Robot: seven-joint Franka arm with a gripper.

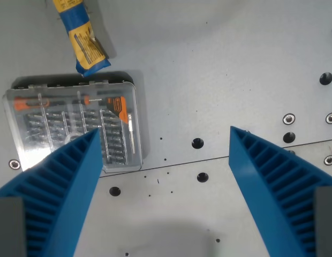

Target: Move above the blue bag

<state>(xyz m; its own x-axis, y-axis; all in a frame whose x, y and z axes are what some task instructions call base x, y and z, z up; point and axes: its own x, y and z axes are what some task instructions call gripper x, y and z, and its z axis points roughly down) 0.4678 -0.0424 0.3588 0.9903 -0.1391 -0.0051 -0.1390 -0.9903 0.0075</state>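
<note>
Blue gripper (163,155) fingers are spreading wide, holding nothing, beside the clear bit case (75,128); approach looks underway, needing travel beyond the case toward the blue bag (83,40).

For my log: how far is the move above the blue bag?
Nothing looks done: the blue bag lies at the wrist view's top left, off center. In hand: the open, empty hand hovers beside the clear bit case. Left: centering over the bag.
</note>
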